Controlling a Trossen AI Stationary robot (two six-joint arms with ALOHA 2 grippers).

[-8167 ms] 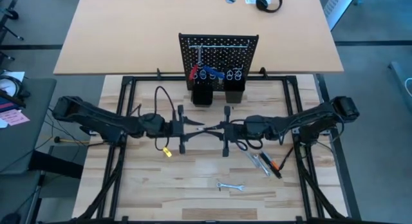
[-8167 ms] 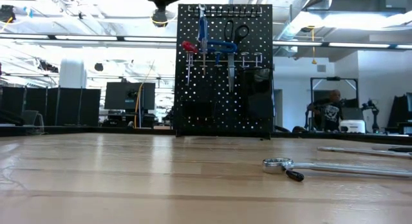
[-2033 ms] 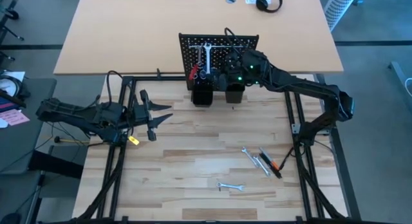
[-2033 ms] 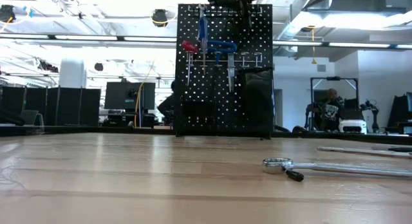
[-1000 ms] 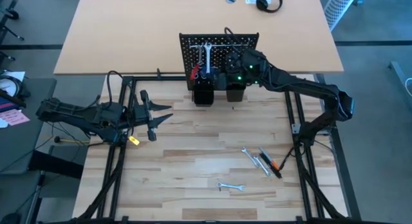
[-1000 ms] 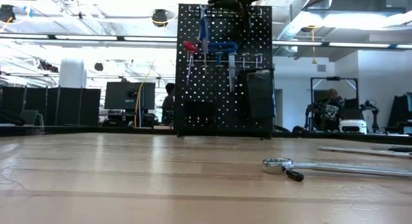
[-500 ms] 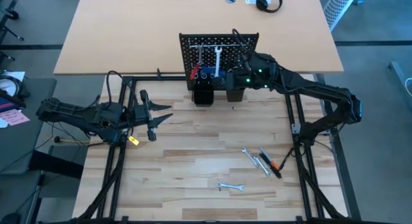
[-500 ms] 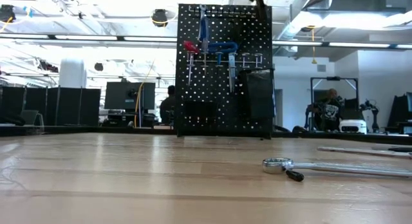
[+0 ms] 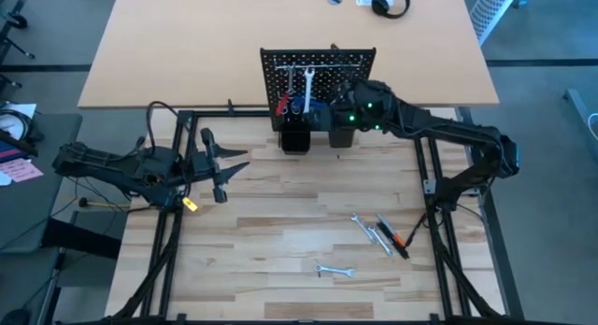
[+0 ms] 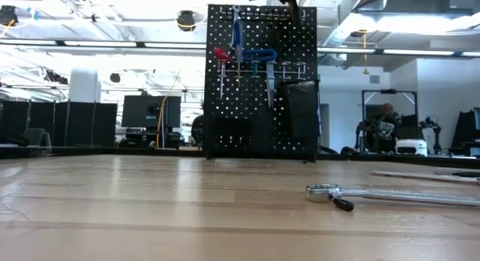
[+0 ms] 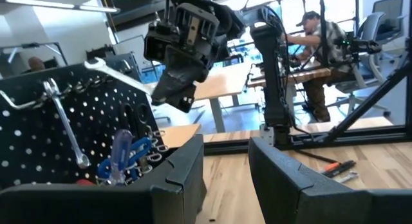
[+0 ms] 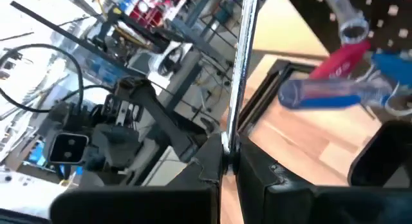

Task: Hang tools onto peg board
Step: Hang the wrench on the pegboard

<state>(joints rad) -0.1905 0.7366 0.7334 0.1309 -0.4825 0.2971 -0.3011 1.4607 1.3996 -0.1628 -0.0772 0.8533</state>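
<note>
Our right gripper (image 9: pixel 322 108), clamped on a wrench (image 9: pixel 306 85), had swung back left along the board (image 9: pixel 360 56) seeking a hook

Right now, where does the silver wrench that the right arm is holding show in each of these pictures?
High view: the wrench lies just in front of the peg board, near the top middle.
Low view: cannot make it out.
Left wrist view: upper left, slanting out of the right gripper.
Right wrist view: centre, running up from between the fingers.
Shared landmark: the black peg board.
</note>
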